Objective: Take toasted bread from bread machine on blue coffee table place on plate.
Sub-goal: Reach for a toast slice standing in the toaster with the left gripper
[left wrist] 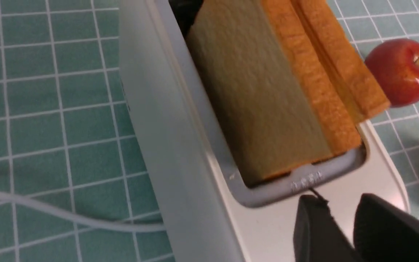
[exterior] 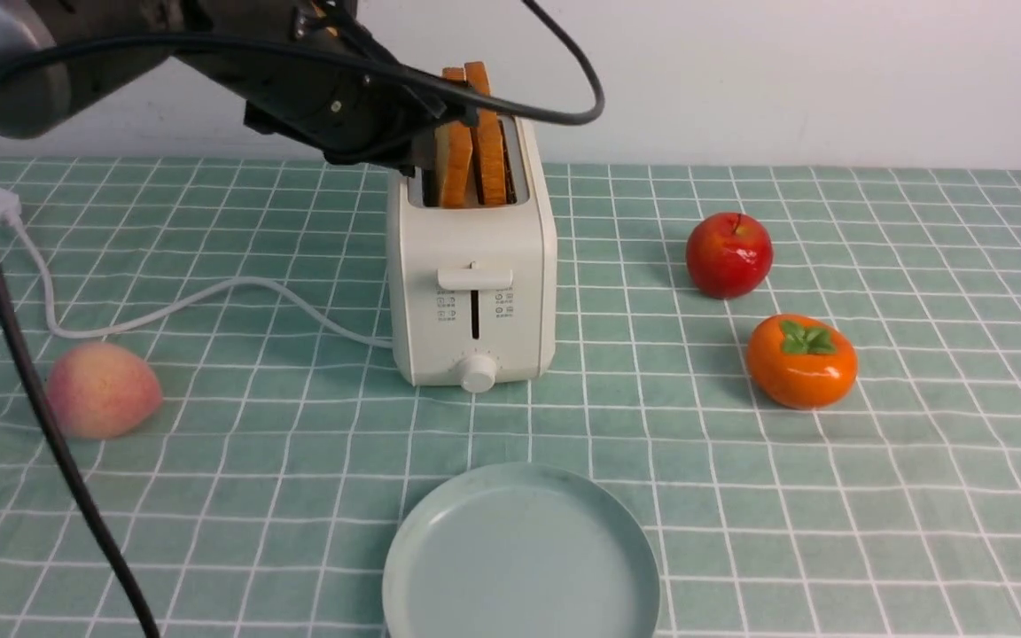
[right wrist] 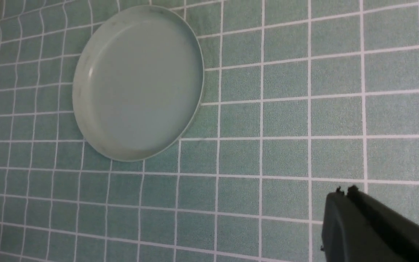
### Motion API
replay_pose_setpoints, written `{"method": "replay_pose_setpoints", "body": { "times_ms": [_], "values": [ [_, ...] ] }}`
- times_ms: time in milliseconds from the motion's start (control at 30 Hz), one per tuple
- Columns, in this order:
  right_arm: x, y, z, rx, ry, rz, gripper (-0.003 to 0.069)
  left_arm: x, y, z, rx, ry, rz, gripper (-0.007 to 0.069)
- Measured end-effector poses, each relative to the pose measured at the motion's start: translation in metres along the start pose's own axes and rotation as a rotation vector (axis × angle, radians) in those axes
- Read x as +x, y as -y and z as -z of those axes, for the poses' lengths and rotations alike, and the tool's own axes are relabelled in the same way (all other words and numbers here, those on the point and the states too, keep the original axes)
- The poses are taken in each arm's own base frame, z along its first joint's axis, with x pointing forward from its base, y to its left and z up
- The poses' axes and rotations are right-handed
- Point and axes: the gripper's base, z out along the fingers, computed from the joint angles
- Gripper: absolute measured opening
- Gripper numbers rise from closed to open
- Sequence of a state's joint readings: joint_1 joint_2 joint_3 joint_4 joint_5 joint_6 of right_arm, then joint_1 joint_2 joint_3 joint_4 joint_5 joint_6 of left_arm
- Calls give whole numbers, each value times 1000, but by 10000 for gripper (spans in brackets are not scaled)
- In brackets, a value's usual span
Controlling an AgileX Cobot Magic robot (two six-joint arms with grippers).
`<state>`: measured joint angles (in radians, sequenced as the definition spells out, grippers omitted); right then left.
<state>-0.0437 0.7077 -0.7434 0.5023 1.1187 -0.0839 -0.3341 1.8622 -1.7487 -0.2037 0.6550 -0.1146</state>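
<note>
Two slices of toasted bread (exterior: 455, 151) (exterior: 488, 142) stand upright in the slots of the cream-white bread machine (exterior: 475, 292) on the blue coffee table (exterior: 918, 487). My left gripper (exterior: 417, 133) hovers at the toaster's top left, beside the slices. In the left wrist view it (left wrist: 340, 198) is open and empty over the toaster's end (left wrist: 166, 145), just short of the nearer slice (left wrist: 256, 98). The plate (exterior: 519, 558) lies empty in front of the toaster. My right gripper (right wrist: 344, 191) is shut above bare cloth beside the plate (right wrist: 136, 83); it is outside the front view.
A red apple (exterior: 728, 254) and an orange persimmon (exterior: 801, 361) lie right of the toaster. A peach (exterior: 103, 390) lies at the left. The toaster's white cord (exterior: 165, 306) runs left across the cloth. My left arm's black cable (exterior: 32, 381) hangs at the left.
</note>
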Motion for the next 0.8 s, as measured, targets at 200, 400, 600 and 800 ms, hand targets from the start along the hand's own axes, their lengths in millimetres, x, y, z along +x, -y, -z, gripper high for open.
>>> {"method": "replay_pose_setpoints", "body": {
  "times_ms": [200,400,600,800],
  "values": [
    [0,-1,0,-8,3,-3,-8,1,-3,-20,8,48,20,389],
    [-2,-1,0,-7,17,-3,-8,2,-4,-25,13,44,31,428],
    [-2,-1,0,-6,27,-4,-8,2,-4,-32,22,56,52,423],
    [-3,-1,0,-6,29,-4,-3,2,-6,-37,10,73,33,300]
  ]
}}
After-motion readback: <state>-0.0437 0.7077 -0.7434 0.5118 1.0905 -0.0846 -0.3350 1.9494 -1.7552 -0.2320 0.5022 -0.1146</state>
